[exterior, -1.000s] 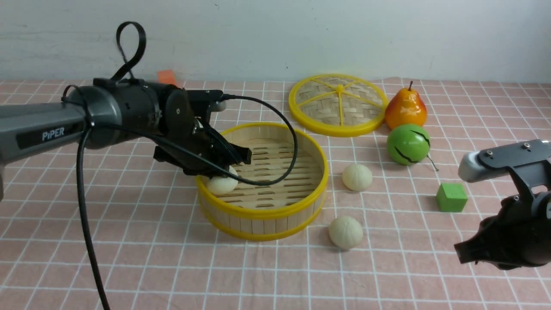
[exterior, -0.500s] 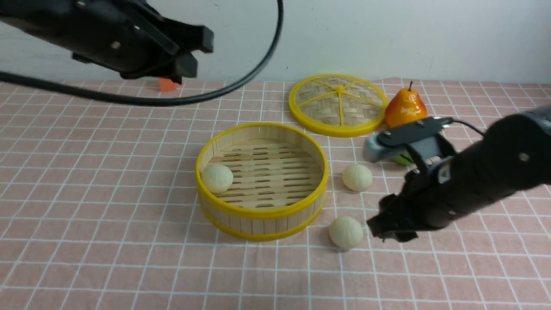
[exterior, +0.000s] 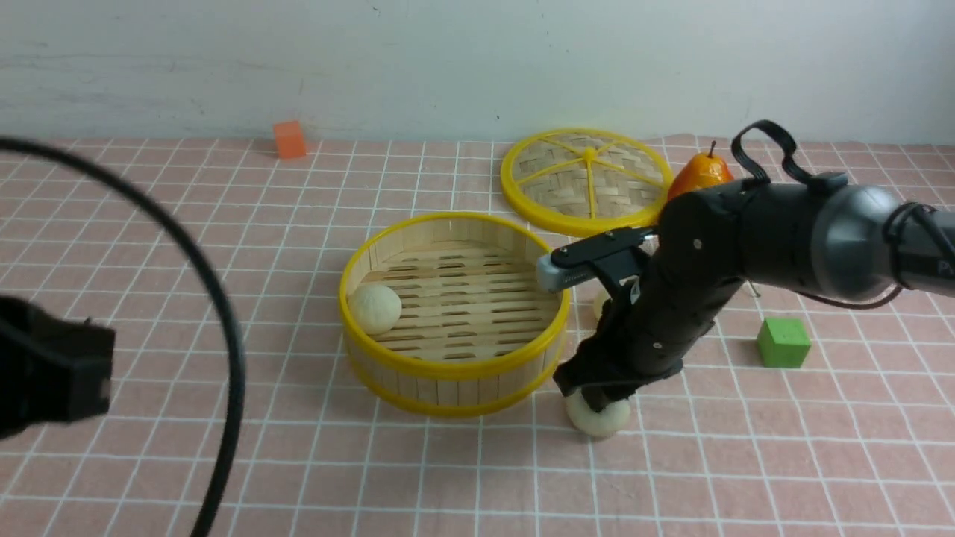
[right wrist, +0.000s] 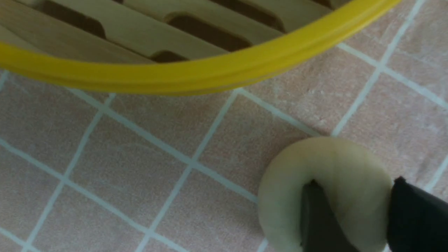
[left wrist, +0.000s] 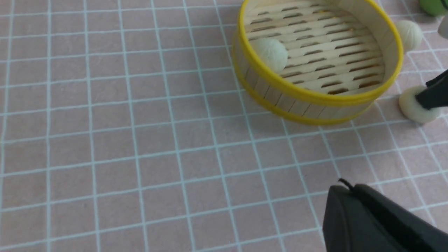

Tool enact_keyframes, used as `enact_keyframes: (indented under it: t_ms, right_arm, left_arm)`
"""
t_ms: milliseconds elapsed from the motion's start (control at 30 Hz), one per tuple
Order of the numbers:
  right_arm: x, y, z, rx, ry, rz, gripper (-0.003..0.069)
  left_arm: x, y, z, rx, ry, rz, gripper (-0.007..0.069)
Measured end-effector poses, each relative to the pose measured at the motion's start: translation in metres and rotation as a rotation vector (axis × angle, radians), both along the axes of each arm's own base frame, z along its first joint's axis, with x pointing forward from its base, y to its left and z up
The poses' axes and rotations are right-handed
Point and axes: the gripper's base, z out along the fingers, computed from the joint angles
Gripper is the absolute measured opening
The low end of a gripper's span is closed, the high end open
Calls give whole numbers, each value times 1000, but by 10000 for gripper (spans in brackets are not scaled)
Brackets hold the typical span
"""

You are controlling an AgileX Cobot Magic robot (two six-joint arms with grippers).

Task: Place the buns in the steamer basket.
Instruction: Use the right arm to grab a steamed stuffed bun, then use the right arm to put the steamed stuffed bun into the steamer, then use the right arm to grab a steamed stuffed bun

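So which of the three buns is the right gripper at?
The near bun, on the cloth in front of the steamer basket, between the right gripper's fingers. Another bun lies inside the basket; the third bun sits beside it, behind the arm.

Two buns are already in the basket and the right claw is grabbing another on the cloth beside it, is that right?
Not quite: only one bun lies in the basket, as the front view shows. The right claw is indeed closing on a second bun on the cloth beside it.
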Motion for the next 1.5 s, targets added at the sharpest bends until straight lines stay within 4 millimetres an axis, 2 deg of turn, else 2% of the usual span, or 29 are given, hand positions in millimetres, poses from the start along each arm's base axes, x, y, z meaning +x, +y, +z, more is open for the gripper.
enact_keyframes:
  t_ms: [133, 233, 267, 333, 367, 433, 467, 500, 533, 567, 600, 633, 667, 767, 800, 833, 900, 1033, 1100, 1133, 1167, 1200, 1233, 1267, 1333, 1367, 1433, 1467, 1500]
  right_arm:
    - [1, 1, 9, -24, -30, 89, 51]
    - [0, 0, 24, -32, -28, 118, 13]
    - [1, 1, 36, -28, -35, 124, 10]
    - [5, 8, 84, 22, -115, 134, 10]
    - [5, 7, 84, 20, -113, 135, 10]
    - [8, 17, 112, 58, -196, 161, 10]
    - [11, 29, 125, 90, -255, 184, 10]
    - [11, 29, 125, 90, -255, 184, 10]
    - [14, 45, 125, 122, -293, 207, 10]
    - [19, 56, 117, 130, -303, 222, 10]
    - [23, 65, 107, 133, -313, 236, 10]
    - [23, 67, 108, 137, -320, 238, 11]
    - [32, 81, 82, 132, -312, 249, 22]
    - [40, 89, 49, 108, -264, 254, 59]
    - [44, 91, 29, 87, -225, 257, 106]
    - [45, 92, 22, 79, -210, 258, 151]
    - [48, 94, 23, 80, -213, 260, 244]
    - [53, 95, 68, 73, -249, 274, 453]
    - [55, 90, 96, 69, -276, 255, 517]
    - [56, 88, 103, 71, -290, 252, 517]
    - [59, 77, 123, 68, -305, 209, 544]
    - [62, 67, 133, 65, -311, 168, 552]
    - [63, 63, 137, 62, -315, 153, 553]
    - [70, 45, 139, 34, -301, 95, 553]
    - [80, 24, 131, -8, -264, 33, 542]
    - [86, 13, 120, -29, -224, 1, 531]
    - [96, 0, 97, -52, -157, -37, 503]
    - [98, -4, 93, -57, -148, -44, 500]
    - [108, -11, 67, -64, -88, -67, 462]
  left_arm:
    - [-23, 13, -29, 70, 42, 24, -14]
    - [-30, 17, -41, 66, 61, 48, -14]
    - [-33, 18, -47, 60, 68, 60, -14]
    - [-37, 21, -63, 43, 57, 81, -14]
    - [-37, 21, -63, 43, 57, 83, -14]
    - [-34, 20, -71, 33, 35, 85, -14]
    - [-32, 19, -75, 31, 9, 82, -14]
    - [-32, 19, -76, 30, 6, 81, -14]
    - [-30, 19, -77, 29, -24, 76, -14]
    - [-29, 19, -78, 32, -37, 73, -14]
    - [-28, 18, -78, 32, -56, 69, -14]
    - [-28, 18, -78, 33, -55, 69, -14]
    - [-28, 18, -78, 33, -70, 66, -14]
    - [-27, 18, -77, 32, -77, 65, -14]
    - [-27, 18, -77, 33, -78, 64, -14]
    - [-27, 18, -77, 33, -79, 65, -14]
    - [-27, 18, -77, 34, -78, 65, -14]
    - [-27, 18, -77, 36, -79, 65, -14]
    - [-27, 18, -77, 37, -81, 64, -14]
    - [-27, 18, -77, 36, -83, 64, -14]
    - [-27, 18, -76, 35, -90, 63, -14]
    - [-26, 18, -76, 34, -96, 61, -14]
    - [-26, 18, -76, 33, -98, 61, -14]
    - [-26, 17, -75, 29, -107, 59, -14]
    - [-26, 17, -75, 28, -111, 59, -14]
    - [-26, 17, -74, 26, -114, 58, -14]
    - [-26, 17, -74, 26, -115, 58, -14]
    - [-25, 17, -74, 26, -116, 58, -14]
    - [-25, 17, -74, 25, -117, 58, -14]
